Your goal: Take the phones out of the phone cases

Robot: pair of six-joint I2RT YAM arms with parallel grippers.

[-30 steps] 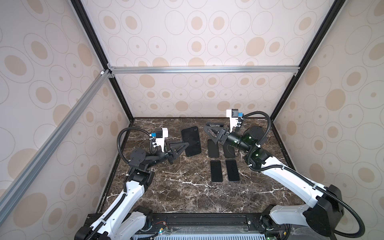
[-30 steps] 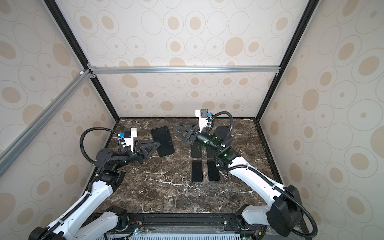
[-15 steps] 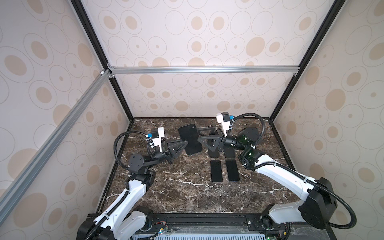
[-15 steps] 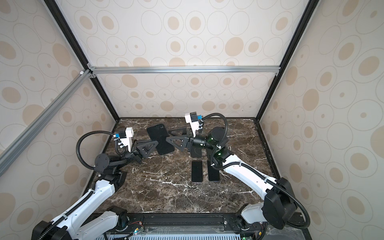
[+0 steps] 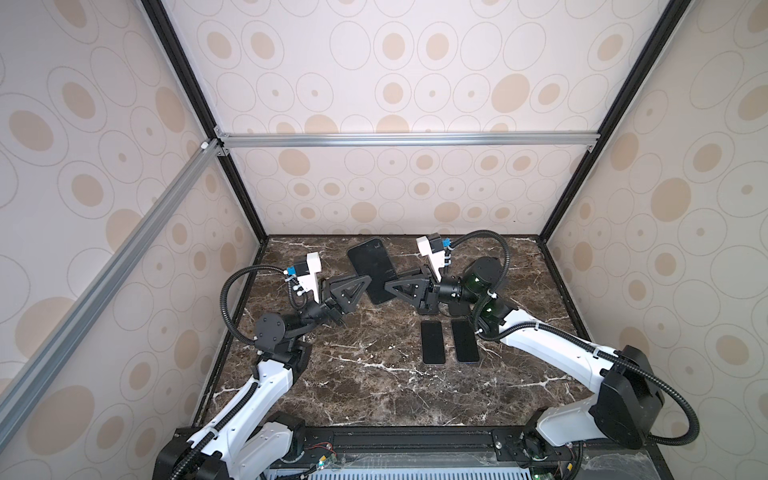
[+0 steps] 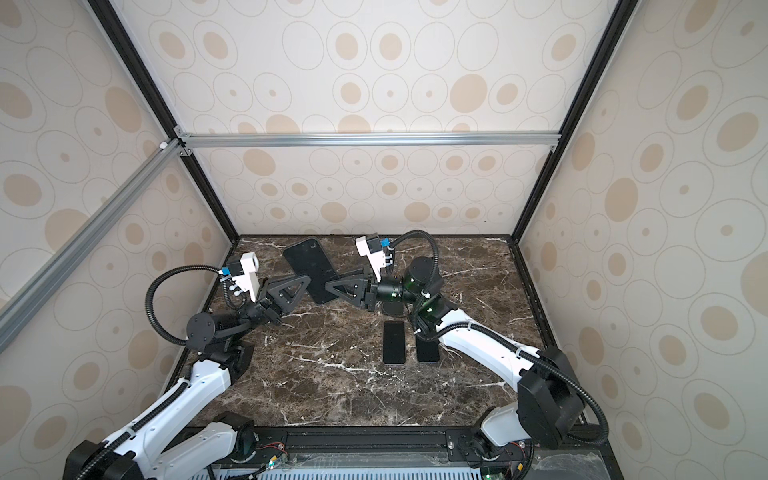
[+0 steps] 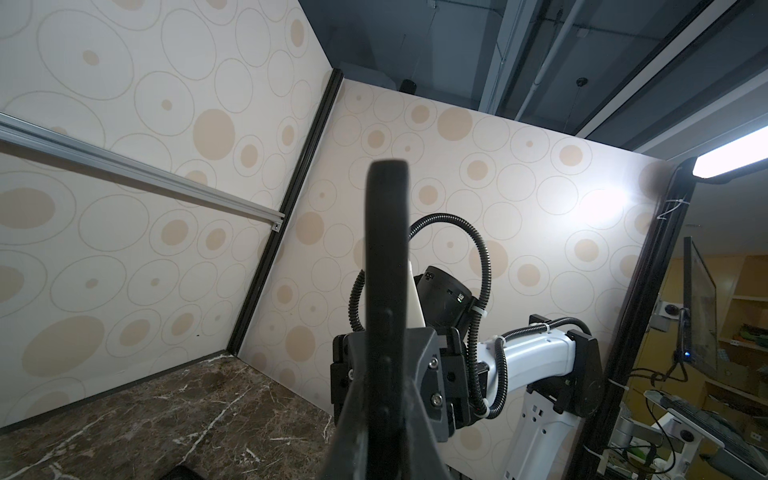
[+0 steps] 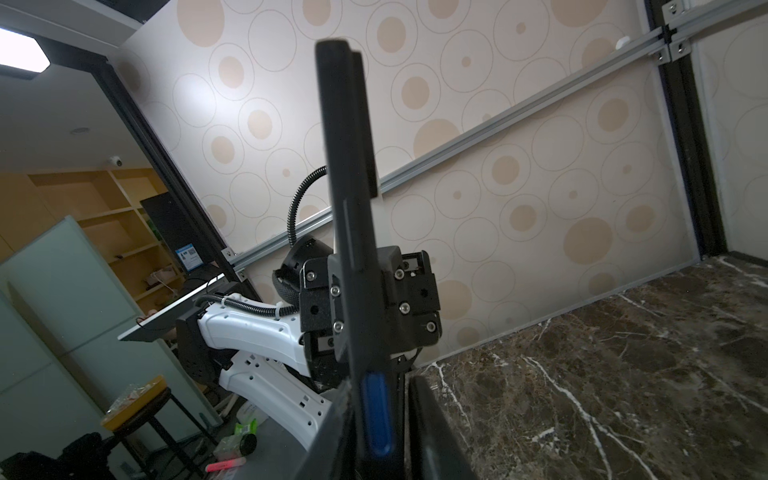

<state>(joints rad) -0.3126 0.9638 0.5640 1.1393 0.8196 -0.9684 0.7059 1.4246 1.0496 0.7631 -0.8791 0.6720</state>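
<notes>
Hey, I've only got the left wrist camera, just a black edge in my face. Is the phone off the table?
Observer: Yes, the phone is lifted clear of the table, tilted, between both arms.
Operator: Is the right hand on it?
Observer: The right hand straddles the edge opposite the left hand; its wrist camera shows a sliver of gap beside one of its fingers.
Operator: Anything else down there?
Observer: Two other phones lie flat, side by side.

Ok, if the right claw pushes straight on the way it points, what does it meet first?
The phone: its edge sits inside the right claw; close behind, it seems, the left claw faces it.
</notes>
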